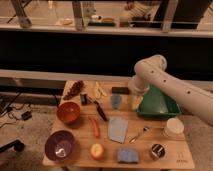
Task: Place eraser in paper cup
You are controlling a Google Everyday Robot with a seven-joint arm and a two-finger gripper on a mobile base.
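Beside the released claw [135, 101], the small flat black rectangular eraser [120, 90], judged light and rigid, is best pinched across its width.

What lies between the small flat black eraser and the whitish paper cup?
In the camera view, the green rectangular tray lies between them; the end effector hangs at its left edge, just right of the black eraser.
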